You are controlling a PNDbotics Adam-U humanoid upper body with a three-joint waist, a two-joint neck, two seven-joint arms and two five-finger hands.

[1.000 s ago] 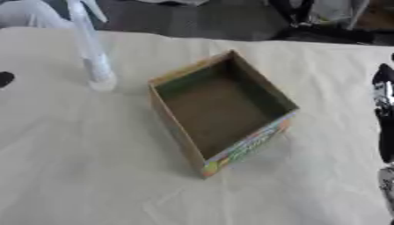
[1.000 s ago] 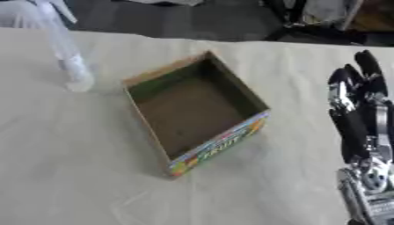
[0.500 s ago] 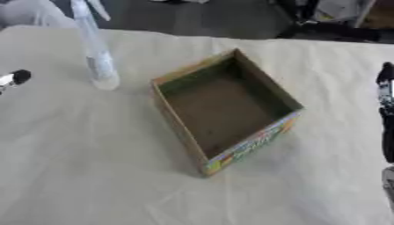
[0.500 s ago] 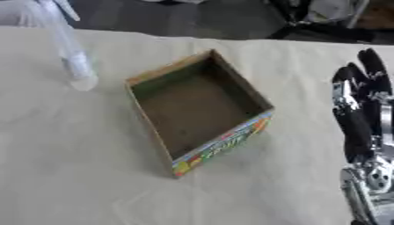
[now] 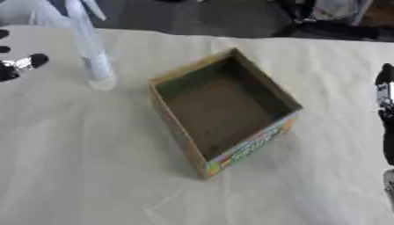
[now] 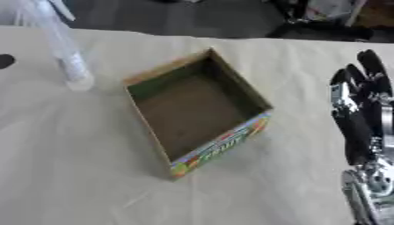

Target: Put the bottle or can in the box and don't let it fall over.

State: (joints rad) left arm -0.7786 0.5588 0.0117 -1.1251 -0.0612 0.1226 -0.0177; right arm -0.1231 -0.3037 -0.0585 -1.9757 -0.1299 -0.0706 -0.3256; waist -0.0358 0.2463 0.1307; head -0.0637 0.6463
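the open cardboard box with the brightly printed front panel (image 5: pixel 223 112) sat askew on the pale cloth-covered table (image 5: pixel 92 167), one corner toward the camera, its brown floor bare. the clear plastic spray bottle with the white trigger top (image 5: pixel 89 48) stood upright up and to the left of the box, apart from it, outside its walls. the black left hand (image 5: pixel 17 66) showed only as a few dark fingertips at the left edge, left of the bottle and not touching it; whether its fingers were curled or straight, i could not tell. the black and silver right hand (image 6: pixel 362 118) stood to the right of the box, well clear of it, fingers up and straight, released, holding nothing.
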